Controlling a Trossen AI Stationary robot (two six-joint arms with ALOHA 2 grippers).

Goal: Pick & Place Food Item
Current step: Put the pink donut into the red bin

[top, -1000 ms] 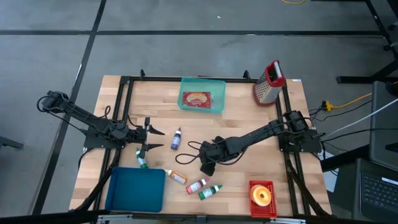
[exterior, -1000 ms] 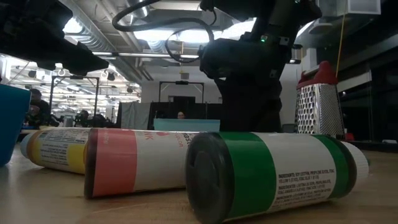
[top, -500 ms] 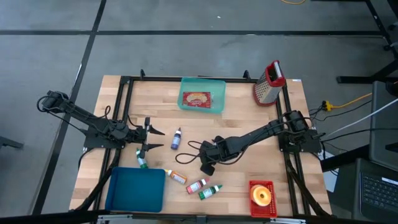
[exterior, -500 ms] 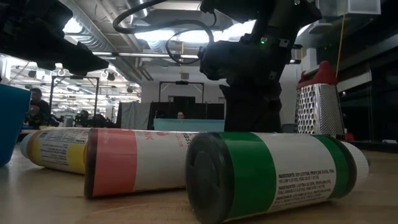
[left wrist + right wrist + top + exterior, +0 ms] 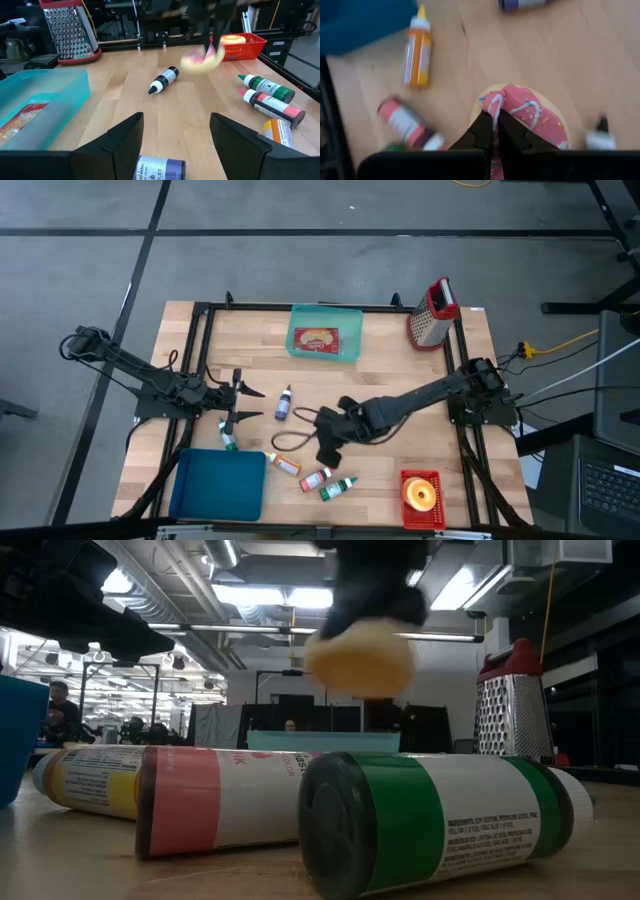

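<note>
The food item is a pink-frosted donut [image 5: 525, 117]. It hangs in the air under my right gripper [image 5: 494, 125], which is shut on it over the middle of the table. The low view shows the donut [image 5: 360, 662] well above the lying bottles, and the left wrist view shows the donut [image 5: 202, 60] in mid-air. From above, my right gripper [image 5: 328, 445] hides it. My left gripper [image 5: 240, 395] stands open at the table's left, holding nothing. My right gripper pinches the donut's frosted edge [image 5: 495, 107] between its two fingers. The fingers come from above, slanting down. The donut hangs below them, clear of the table.
A blue tray [image 5: 218, 485] lies at the near left. A teal bin [image 5: 348, 340] holding a food packet is at the far middle, a grater [image 5: 432, 312] at the far right, a red basket [image 5: 421, 478] at the near right. Several small bottles [image 5: 317, 478] lie near the tray.
My right gripper has risen from the table top and gone a little toward the near edge, taking the donut with it. The donut, down by the table before, now hangs clear above the bottles.
</note>
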